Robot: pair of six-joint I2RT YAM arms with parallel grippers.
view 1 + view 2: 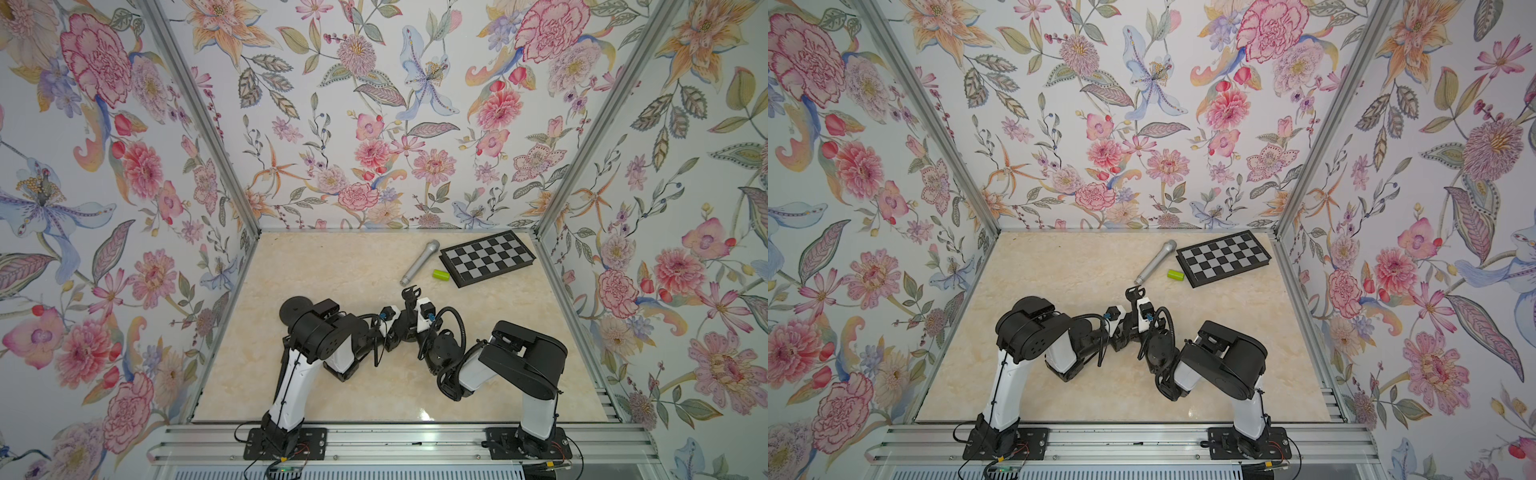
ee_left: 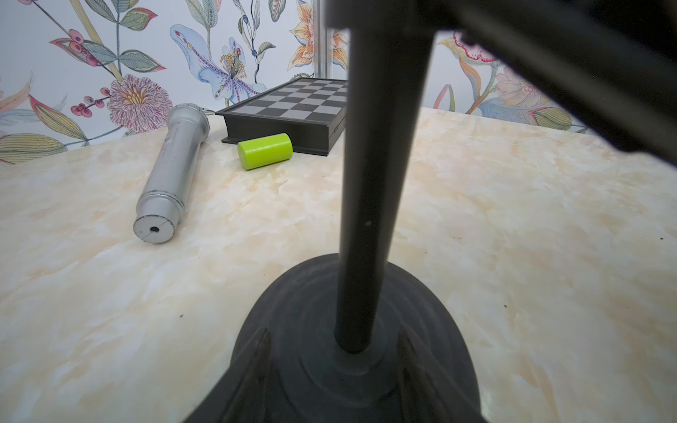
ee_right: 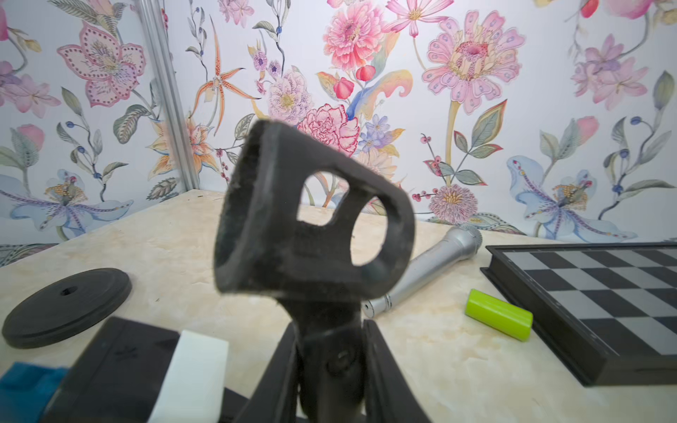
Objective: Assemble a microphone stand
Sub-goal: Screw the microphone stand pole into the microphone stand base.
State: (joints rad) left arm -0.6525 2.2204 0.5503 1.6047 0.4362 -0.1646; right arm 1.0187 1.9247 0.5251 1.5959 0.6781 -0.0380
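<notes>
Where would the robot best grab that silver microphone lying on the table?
Probably mid-handle, coming straight down from above, jaws across its width. The microphone lies flat, its handle straight and bare, thinner than the head, and the green cylinder sits apart beside its middle.

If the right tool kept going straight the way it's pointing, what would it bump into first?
Probably the flowered back wall: the right tool points about level, well above the silver microphone, though depth is hard to judge.
</notes>
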